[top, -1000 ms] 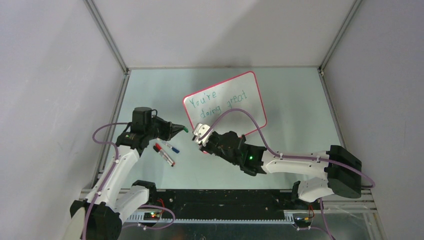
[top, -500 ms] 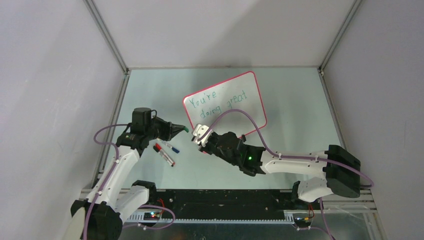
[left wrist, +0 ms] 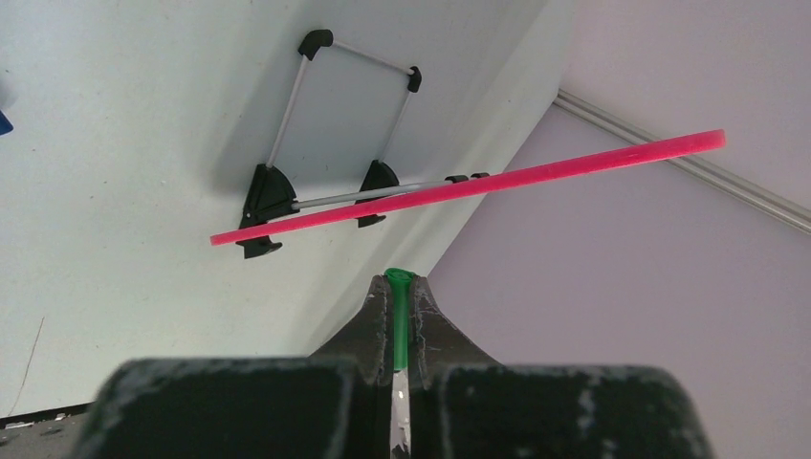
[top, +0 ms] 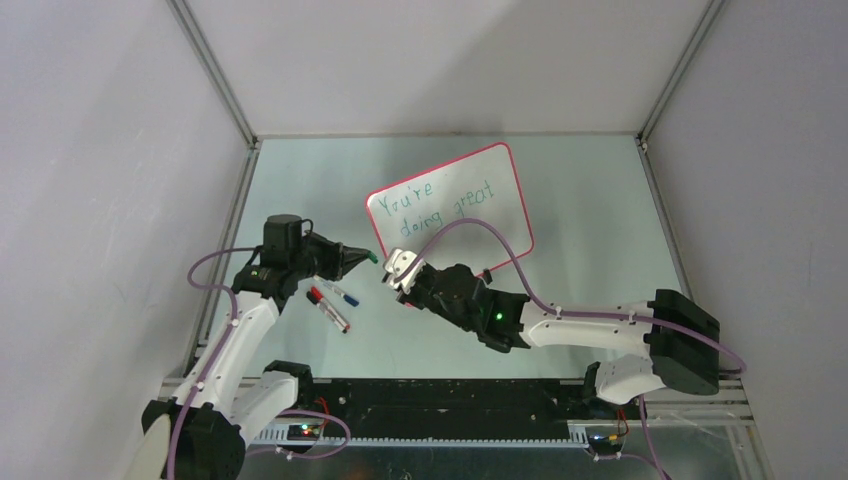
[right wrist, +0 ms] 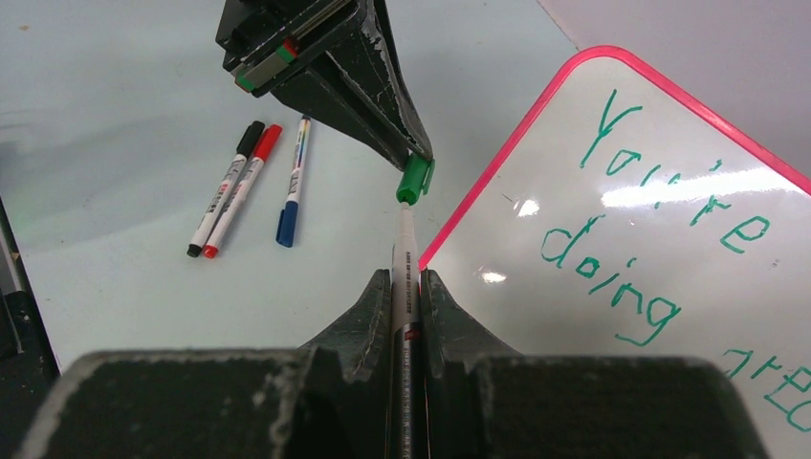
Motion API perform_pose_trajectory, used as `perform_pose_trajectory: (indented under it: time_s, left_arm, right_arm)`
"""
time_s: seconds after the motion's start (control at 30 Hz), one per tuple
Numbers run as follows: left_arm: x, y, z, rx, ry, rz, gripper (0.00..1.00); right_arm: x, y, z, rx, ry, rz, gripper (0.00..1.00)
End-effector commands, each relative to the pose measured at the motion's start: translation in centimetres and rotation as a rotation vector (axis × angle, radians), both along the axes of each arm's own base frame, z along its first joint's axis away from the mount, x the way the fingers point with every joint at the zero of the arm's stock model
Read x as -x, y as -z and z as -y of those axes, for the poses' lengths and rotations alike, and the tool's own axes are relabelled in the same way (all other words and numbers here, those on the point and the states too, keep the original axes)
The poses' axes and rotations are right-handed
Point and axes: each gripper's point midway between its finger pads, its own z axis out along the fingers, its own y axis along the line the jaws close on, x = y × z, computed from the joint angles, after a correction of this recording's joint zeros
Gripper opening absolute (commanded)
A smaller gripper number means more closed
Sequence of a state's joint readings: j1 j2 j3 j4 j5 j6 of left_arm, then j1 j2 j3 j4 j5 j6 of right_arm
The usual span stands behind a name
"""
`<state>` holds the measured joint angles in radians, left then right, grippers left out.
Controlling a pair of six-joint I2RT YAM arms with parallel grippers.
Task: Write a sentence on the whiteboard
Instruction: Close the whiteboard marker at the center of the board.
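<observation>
Our right hand (right wrist: 406,279) is clamped on a green marker (right wrist: 405,251), its nib meeting the cap (right wrist: 414,180) pinched tight in our left hand (right wrist: 418,153). Spare markers (right wrist: 239,191) lie loose on the table (right wrist: 115,115) nearby. Just beyond, the whiteboard (top: 500,225) stands propped, reading "You're doing great". A skewed push could slip the cap or smear the writing. We see no containers.

Bright even light, glare streaks on whiteboard (right wrist: 669,249), near jaws blurred, soft shadows.

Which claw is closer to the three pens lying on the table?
Left. The left claw hangs just beside the pens; the right claw sits farther right, by the whiteboard.
</observation>
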<state>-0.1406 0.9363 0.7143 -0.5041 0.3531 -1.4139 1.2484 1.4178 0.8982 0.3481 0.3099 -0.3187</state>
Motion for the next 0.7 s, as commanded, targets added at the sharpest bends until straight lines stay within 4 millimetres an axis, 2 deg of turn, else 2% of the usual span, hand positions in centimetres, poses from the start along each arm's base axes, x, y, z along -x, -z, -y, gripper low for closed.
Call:
perform_pose_trajectory:
  time_s: [0.0,0.43,0.67]
  left_arm:
    - [0.2,-0.3,0.3,0.030,0.014,0.009,0.00]
    - [0.2,-0.1,0.4,0.039,0.021,0.005,0.00]
    - [0.2,-0.2,0.9,0.080,0.028,0.003,0.00]
  right_arm:
    - [-0.5,-2.4,-0.9,-0.057,0.016,0.042,0.00]
    - [-1.2,-2.2,-1.2,-0.041,0.037,0.050,0.00]
    - [-2.1,-1.7,-1.7,0.015,0.106,0.106,0.00]
